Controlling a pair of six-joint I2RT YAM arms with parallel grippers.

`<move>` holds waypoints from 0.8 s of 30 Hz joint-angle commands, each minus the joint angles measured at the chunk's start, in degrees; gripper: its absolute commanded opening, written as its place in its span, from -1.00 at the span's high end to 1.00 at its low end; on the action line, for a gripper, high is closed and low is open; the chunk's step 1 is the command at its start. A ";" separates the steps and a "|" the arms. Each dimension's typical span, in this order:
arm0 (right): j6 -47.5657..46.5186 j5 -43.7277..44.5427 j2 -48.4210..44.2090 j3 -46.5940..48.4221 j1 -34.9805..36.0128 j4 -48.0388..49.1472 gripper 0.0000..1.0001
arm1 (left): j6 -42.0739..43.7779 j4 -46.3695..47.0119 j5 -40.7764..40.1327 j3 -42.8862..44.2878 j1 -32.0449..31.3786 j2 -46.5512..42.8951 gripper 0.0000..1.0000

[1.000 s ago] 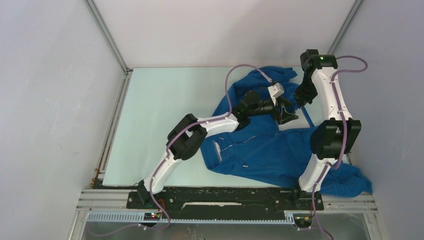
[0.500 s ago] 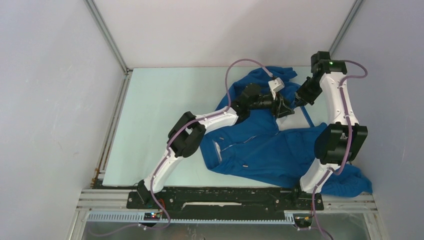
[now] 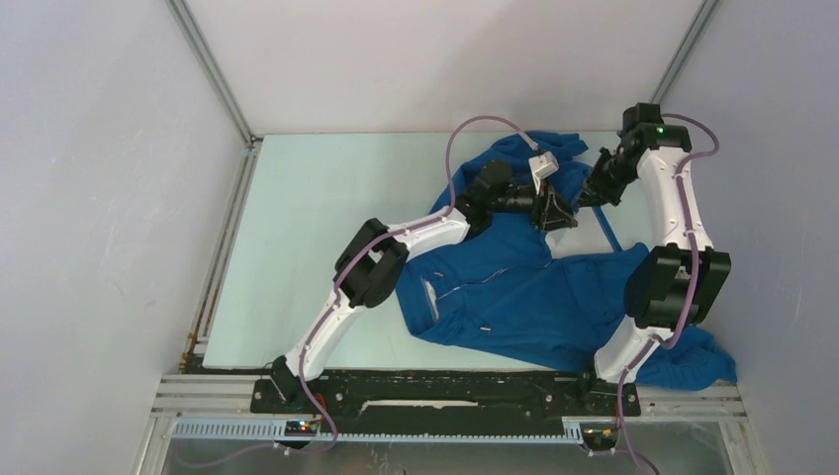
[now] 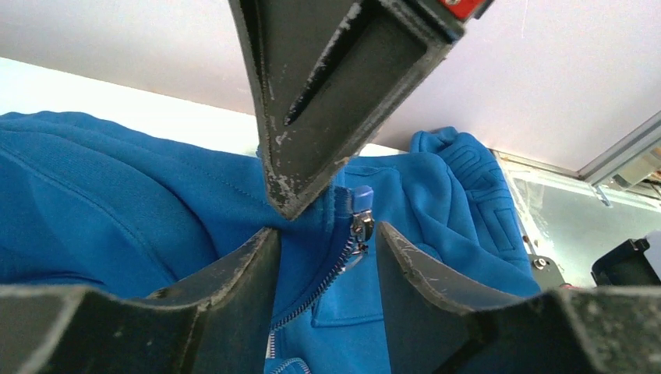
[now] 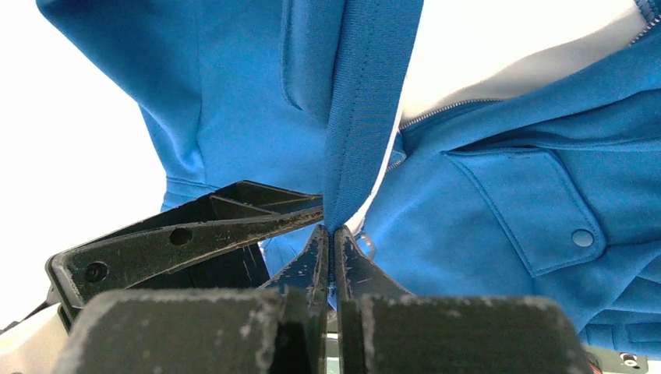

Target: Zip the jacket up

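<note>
While right end effector (image 5: 329,234) pinches jacket (image 3: 514,297) edge, left end effector (image 4: 326,232) gapes around zipper pull (image 4: 361,218).

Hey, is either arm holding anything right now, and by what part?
The right gripper is shut on the jacket by its ribbed edge band. The left gripper has its jaws open around the zipper slider.

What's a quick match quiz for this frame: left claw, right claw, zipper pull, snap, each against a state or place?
Column one:
1. left claw
2. right claw
3. zipper pull
4. snap

Column two:
A. on a pocket flap
B. open
C. shut on a strip of the jacket
D. seen in the open claw's gap, ungripped

Pairs: 1-B, 2-C, 3-D, 4-A
</note>
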 commanded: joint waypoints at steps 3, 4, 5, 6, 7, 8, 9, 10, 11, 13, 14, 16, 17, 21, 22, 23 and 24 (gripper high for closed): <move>-1.90 -4.19 -2.94 -0.31 -0.21 1.54 1.00 | 0.47 -2.49 0.95 4.81 0.44 0.35 0.05; -1.90 -4.51 -3.10 -0.39 -0.38 1.55 1.00 | 1.04 -3.44 0.63 4.89 0.55 0.27 0.05; -1.78 -4.56 -3.32 -0.40 -0.51 1.55 1.00 | 1.92 -5.12 -0.05 5.04 0.50 0.18 0.05; -1.67 -4.65 -3.47 -0.40 -0.67 1.51 1.00 | 2.60 -6.11 -0.63 5.13 0.55 0.13 0.05; -1.69 -4.66 -3.54 -0.48 -0.84 1.54 1.00 | 3.16 -7.10 -1.51 5.08 0.54 -0.04 0.05; -1.69 -4.51 -3.67 -0.55 -1.02 1.55 1.00 | 3.70 -7.79 -2.50 4.83 0.63 -0.31 0.02; -1.71 -3.95 -3.70 -0.62 -1.12 1.43 1.00 | 3.92 -7.80 -3.24 4.44 0.79 -0.71 0.01; -1.58 -2.85 -3.68 -0.66 -1.22 1.23 1.00 | 3.77 -6.90 -3.45 3.17 0.95 -1.30 0.01; -1.29 -1.31 -3.74 -0.76 -1.30 1.04 1.00 | 2.98 -5.17 -3.11 1.52 1.15 -2.31 0.01; -1.12 1.09 -3.89 -1.07 -1.19 0.92 1.00 | 0.57 -0.27 -2.80 -2.53 1.69 -4.21 -0.07; -1.19 1.41 -4.16 -1.50 -1.10 1.11 1.00 | -0.56 1.91 -3.24 -4.21 2.24 -5.05 -0.13; -1.26 1.57 -4.58 -2.88 -0.55 2.16 1.00 | -4.53 5.92 -3.03 -5.93 3.08 -5.68 -0.15; -1.40 1.58 -4.84 -3.65 -0.08 3.08 1.00 | -7.80 9.53 -1.63 -6.38 3.92 -5.49 -0.16; -4.49 0.40 -5.98 -6.86 2.58 8.42 1.00 | -28.86 31.63 3.21 -4.66 6.16 -1.08 -0.25; -4.99 0.87 -6.52 -7.83 3.09 10.29 1.00 | -33.29 35.04 3.34 -3.15 6.58 0.59 -0.27; -6.10 0.82 -7.20 -8.74 3.64 12.82 1.00 | -36.88 37.43 3.70 -1.41 7.00 2.07 -0.31; -7.01 0.22 -8.28 -9.61 3.95 14.85 1.00 | -38.96 37.88 4.10 0.51 7.23 3.72 -0.33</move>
